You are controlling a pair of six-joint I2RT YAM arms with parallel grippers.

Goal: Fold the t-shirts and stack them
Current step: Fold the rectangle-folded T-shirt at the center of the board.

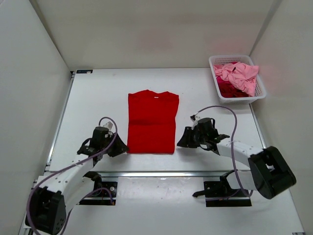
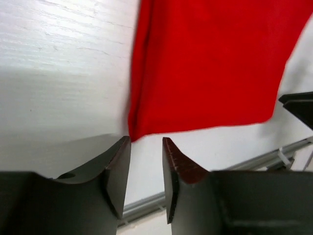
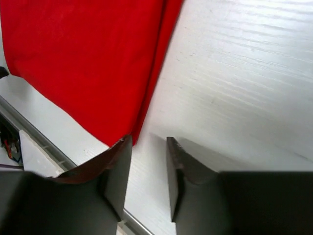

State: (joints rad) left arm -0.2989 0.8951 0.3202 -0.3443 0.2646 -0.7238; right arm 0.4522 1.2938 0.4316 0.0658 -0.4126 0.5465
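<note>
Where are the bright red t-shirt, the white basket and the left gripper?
bright red t-shirt (image 1: pixel 151 122): top external view, middle of the cloth.
white basket (image 1: pixel 246 99): top external view, near rim.
left gripper (image 2: pixel 146 142): left wrist view, between its fingertips.

A white bench (image 1: pixel 98 98) with a faintly grained top stands boxed in by a plain white back wall (image 1: pixel 156 29), left wall (image 1: pixel 24 98) and right wall (image 1: pixel 288 58). A metal rail (image 1: pixel 161 174) crosses its near part. The light is soft and even.

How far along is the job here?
Done: the bright red shirt lies as a narrow rectangle, sleeves tucked in. In hand: left gripper and right gripper sit open at its near corners, gripping nothing. Left: finishing that fold, then the pink shirt and magenta cloth crumpled in the basket; no stack yet.
</note>
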